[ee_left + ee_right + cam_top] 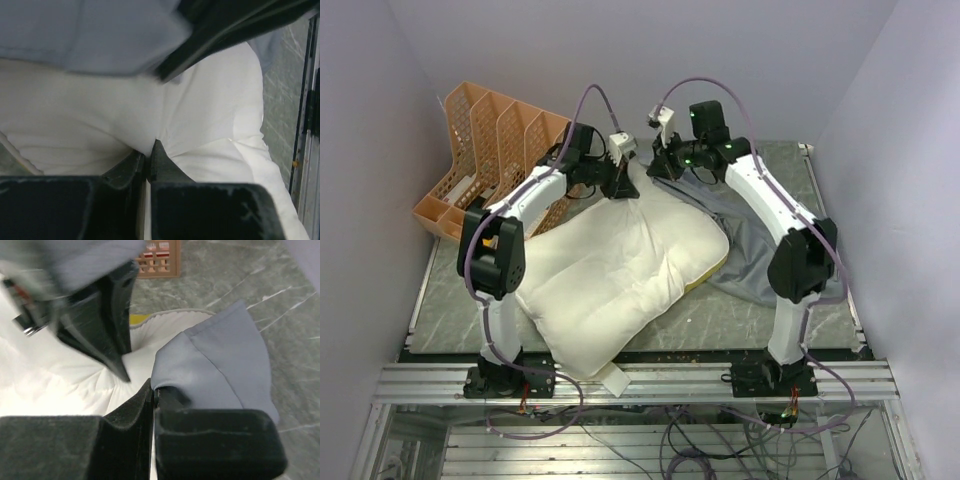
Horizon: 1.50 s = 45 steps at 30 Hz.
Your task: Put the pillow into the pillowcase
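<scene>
Cream pillow (620,275) lies across the bench (740,322), its far edge meeting the blue-grey pillowcase (760,250), which is crumpled to the right. The left tool (148,152) is clenched on pillow fabric; the right tool (153,390) pinches the pillowcase's edge.

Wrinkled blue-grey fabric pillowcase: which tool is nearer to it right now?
Right. The right tool is shut on the blue-grey fabric pillowcase edge; the left tool pinches the soft cream-yellow pillow beside it.
</scene>
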Each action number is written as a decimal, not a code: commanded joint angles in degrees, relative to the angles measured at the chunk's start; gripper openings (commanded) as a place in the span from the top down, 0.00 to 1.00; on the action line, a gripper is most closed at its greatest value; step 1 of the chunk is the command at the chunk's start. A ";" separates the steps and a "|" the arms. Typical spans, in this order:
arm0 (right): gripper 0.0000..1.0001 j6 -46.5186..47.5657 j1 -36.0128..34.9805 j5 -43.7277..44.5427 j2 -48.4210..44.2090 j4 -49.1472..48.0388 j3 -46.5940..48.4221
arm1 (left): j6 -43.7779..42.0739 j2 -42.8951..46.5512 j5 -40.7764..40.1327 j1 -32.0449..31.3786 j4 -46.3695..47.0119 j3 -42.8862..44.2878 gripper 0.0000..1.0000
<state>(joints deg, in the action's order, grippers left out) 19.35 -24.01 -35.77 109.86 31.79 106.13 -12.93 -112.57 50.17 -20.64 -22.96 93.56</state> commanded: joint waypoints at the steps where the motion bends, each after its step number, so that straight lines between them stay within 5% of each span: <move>1: 0.96 -1.50 0.12 -0.87 6.22 4.69 5.58 | 8.87 3.33 -1.43 -1.06 16.71 -3.40 0.81; 4: 0.69 -0.86 3.53 -1.92 2.98 5.20 5.14 | 11.28 5.96 -12.99 0.13 15.79 -5.33 0.68; 8: 0.42 0.42 14.31 -6.70 -10.57 1.47 -5.57 | 17.86 13.23 -32.24 2.85 12.53 -7.89 0.28; 14: 0.19 3.48 20.23 -9.47 -27.03 -3.42 -27.89 | 24.30 25.64 -36.62 2.03 13.27 -15.16 0.19; 16: 0.18 2.91 23.41 -11.38 -29.79 -4.33 -33.43 | 24.09 29.88 -38.51 -2.64 12.87 -17.81 0.19; 20: 0.20 1.77 32.49 -18.46 -29.99 -3.96 -39.94 | 20.85 35.69 -50.70 -23.92 18.64 -27.42 0.16; 26: 0.41 -2.86 39.51 -18.77 -26.89 -7.95 -43.44 | 8.58 25.96 -63.24 -42.89 31.27 -35.07 0.10; 30: 0.49 -2.56 40.26 -18.98 -23.13 -7.19 -42.87 | 5.47 13.78 -74.68 -47.52 26.63 -26.27 0.09; 40: 0.49 -2.47 40.93 -19.85 -21.31 -6.92 -43.20 | 7.34 -5.64 -89.68 -48.49 20.49 -15.02 0.09; 43: 0.49 -2.29 40.92 -19.86 -20.88 -6.76 -43.18 | 6.81 -5.87 -92.25 -47.65 22.20 -17.59 0.20; 44: 0.49 -2.38 40.89 -19.93 -20.77 -6.70 -43.21 | 6.78 -5.09 -90.51 -46.96 22.67 -19.16 0.35; 45: 0.49 -2.26 40.89 -19.99 -20.65 -6.66 -43.20 | 7.17 -3.98 -88.32 -46.00 22.51 -19.97 0.63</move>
<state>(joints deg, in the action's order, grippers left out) 16.93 16.49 -54.61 88.12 25.74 62.26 -5.39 -118.10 -35.33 -69.14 0.14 76.84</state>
